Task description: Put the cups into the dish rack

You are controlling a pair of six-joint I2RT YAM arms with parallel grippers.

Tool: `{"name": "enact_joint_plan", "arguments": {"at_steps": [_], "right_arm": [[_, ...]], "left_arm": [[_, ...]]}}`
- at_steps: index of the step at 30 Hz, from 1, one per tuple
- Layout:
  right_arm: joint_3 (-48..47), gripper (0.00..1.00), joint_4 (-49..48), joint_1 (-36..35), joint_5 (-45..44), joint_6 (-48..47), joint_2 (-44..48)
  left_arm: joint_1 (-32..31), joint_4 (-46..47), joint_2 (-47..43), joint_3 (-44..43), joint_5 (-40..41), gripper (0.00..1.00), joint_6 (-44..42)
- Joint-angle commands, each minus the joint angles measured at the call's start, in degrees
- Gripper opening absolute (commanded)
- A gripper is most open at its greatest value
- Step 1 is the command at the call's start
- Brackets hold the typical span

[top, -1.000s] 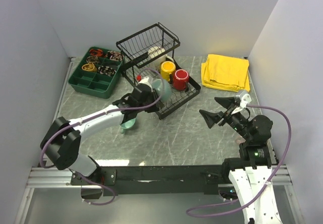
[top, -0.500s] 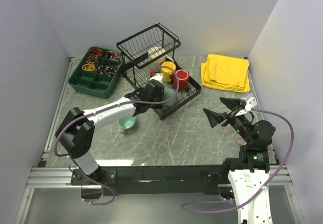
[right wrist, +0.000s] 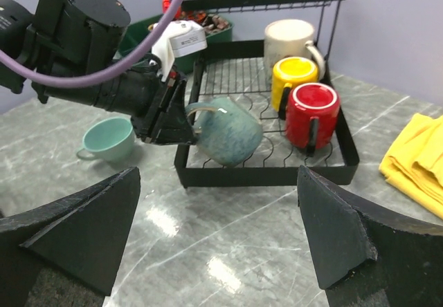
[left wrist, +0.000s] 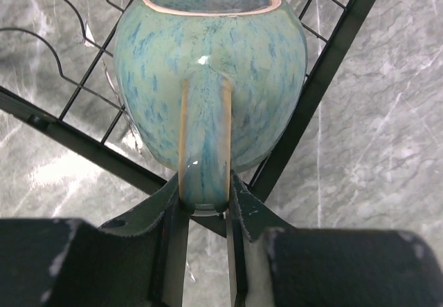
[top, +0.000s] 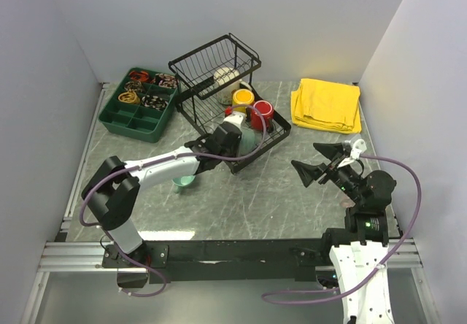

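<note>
Your left gripper [left wrist: 204,207] pinches the grey-green mug [left wrist: 208,79] by its handle, so the body lies free over the near corner of the dish rack [right wrist: 263,175]; I cannot tell if it touches the wires. The red mug [right wrist: 311,113] and the yellow mug [right wrist: 294,75] stand at its 1 o'clock, so I judge this spot leaves them room. The small teal mug [top: 184,182] waits at the rack's 8 o'clock. Your right gripper [top: 315,162] is spread wide and holds nothing. The table [top: 241,200] is grey marble between white walls, with a yellow cloth [top: 326,105] at 2 o'clock.
</note>
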State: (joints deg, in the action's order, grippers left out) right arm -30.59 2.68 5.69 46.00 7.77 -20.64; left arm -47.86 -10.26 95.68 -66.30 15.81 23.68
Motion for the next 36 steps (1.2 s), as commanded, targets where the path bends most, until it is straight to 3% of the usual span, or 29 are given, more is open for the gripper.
{"name": "enact_joint_plan", "arguments": {"at_steps": [1,12,17,24,36], "right_arm": [[0.09,1.00,-0.74,0.37,3.48,-1.27,-1.77],[1.58,1.00,-2.06,0.37,4.10,-0.74,-1.95],[2.11,1.00,-2.24,0.46,4.54,-0.56,-1.68],[1.76,1.00,-1.89,0.37,5.33,-0.74,-2.73],[1.67,1.00,-1.89,0.37,5.33,-0.91,-3.88]], "left_arm": [[-0.84,4.81,-1.37,4.16,0.88,0.01,-3.81],[-1.01,7.27,2.14,7.33,2.91,0.05,-8.92],[-0.92,6.48,2.58,6.54,3.87,0.28,-8.04],[-0.66,3.76,2.85,4.34,3.88,0.49,-7.34],[1.89,3.67,-0.05,7.85,-1.13,0.52,-6.28]]}}
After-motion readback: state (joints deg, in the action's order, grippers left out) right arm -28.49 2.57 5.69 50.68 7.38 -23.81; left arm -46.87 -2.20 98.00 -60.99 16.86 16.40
